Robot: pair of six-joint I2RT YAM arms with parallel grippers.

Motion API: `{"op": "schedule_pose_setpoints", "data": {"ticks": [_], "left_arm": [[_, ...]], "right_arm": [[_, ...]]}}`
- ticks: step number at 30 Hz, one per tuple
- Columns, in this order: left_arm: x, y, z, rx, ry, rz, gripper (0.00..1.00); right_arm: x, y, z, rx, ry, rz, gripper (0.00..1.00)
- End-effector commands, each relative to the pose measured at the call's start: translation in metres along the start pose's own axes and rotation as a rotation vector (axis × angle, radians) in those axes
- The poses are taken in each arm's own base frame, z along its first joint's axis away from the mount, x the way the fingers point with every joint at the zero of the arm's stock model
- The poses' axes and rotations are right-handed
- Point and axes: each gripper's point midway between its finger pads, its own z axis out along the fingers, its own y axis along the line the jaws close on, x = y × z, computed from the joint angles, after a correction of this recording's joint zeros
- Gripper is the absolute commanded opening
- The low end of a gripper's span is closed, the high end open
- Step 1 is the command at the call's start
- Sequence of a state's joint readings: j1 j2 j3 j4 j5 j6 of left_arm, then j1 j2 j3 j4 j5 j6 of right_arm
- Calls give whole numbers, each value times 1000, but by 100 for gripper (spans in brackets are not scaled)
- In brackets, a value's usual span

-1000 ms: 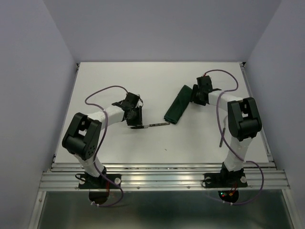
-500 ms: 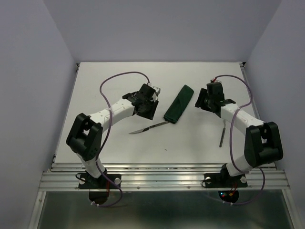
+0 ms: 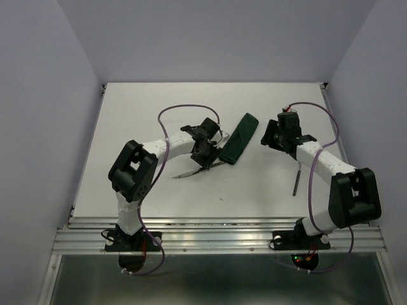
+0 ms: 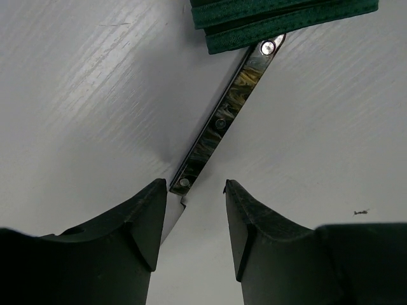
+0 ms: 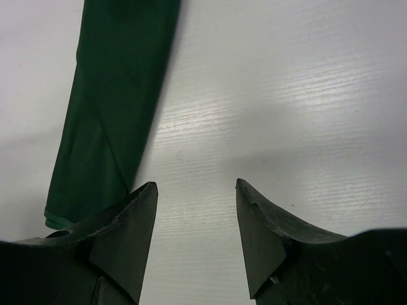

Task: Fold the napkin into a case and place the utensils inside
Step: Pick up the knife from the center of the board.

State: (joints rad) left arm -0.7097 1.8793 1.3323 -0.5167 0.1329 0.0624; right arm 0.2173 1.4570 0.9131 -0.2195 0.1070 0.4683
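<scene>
my left gripper [image 4: 194, 186]: jaws released, straddling the knife [image 4: 222, 117], probably lining it up to slide in | handle tip touching the case [image 4: 280, 22] mouth | my right gripper [image 5: 196, 187]: hanging open, empty, beside the case | fork [image 3: 296, 181]: lying well apart

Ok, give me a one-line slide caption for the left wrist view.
Open left hand over the knife, its riveted handle reaching the folded green case at its edge.

White-linked arms [image 3: 170, 142], black joints [image 3: 132, 173], looping purple cables [image 3: 186, 107], black wedge-shaped gripper fingers [image 4: 143, 222].
</scene>
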Motion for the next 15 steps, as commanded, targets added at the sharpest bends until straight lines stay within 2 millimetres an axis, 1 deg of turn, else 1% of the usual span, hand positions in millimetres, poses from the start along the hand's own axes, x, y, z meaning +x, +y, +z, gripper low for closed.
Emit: {"op": "schedule_pose_setpoints", "data": {"ticks": [1, 3, 4, 7, 11, 13, 14, 15], "left_arm": [[1, -1, 6, 21, 19, 42, 53], [5, 1, 15, 9, 36, 34, 51], [4, 2, 15, 5, 35, 36, 51], [10, 8, 24, -23, 61, 27, 49], [21, 6, 30, -18, 93, 16, 45], [24, 6, 29, -19, 96, 0, 34], [30, 5, 27, -19, 105, -6, 29], [35, 4, 26, -16, 111, -13, 27]], "right_arm": [[-4, 4, -4, -18, -17, 5, 58], [-3, 3, -3, -18, -14, 4, 58], [-1, 3, -2, -17, -9, 4, 58], [0, 3, -2, -21, -6, 4, 58], [1, 3, -3, -21, -7, 7, 58], [2, 2, -2, -20, -4, 7, 58], [1, 3, -3, -21, -7, 8, 58], [1, 2, -3, -20, -8, 9, 58]]}}
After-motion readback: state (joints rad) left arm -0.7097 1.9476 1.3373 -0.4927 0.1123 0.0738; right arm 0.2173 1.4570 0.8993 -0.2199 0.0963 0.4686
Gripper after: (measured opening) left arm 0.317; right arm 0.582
